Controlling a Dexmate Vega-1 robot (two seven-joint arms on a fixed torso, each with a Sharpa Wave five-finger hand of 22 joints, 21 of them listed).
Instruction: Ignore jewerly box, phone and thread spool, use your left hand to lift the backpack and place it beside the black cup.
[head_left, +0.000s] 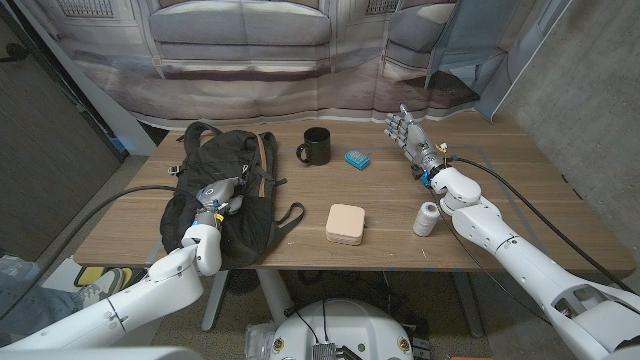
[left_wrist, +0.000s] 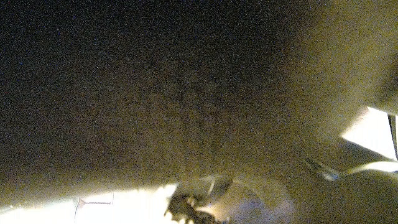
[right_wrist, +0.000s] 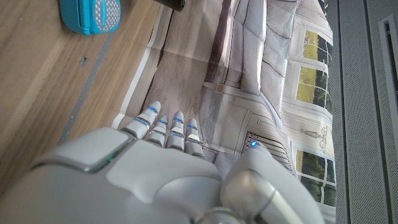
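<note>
The left hand (head_left: 218, 197) is down on the backpack (head_left: 222, 190) at the desk's (head_left: 520, 215) left end, its fingers' grip too hidden to tell, so the grasp seems underway; next comes lifting it toward the black cup (head_left: 315, 146), while the right hand (head_left: 408, 129) waits, fingers spread.

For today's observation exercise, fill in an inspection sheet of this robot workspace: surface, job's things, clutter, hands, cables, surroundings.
Surface: wooden table, bare patches.
Job's things: black backpack lying at the table's left; black cup upright near the far edge.
Clutter: beige jewelry box; white thread spool; blue phone.
Hands: left hand on the backpack, grip unclear; right hand open, fingers extended.
Cables: black cable along left arm.
Surroundings: printed backdrop behind.
</note>
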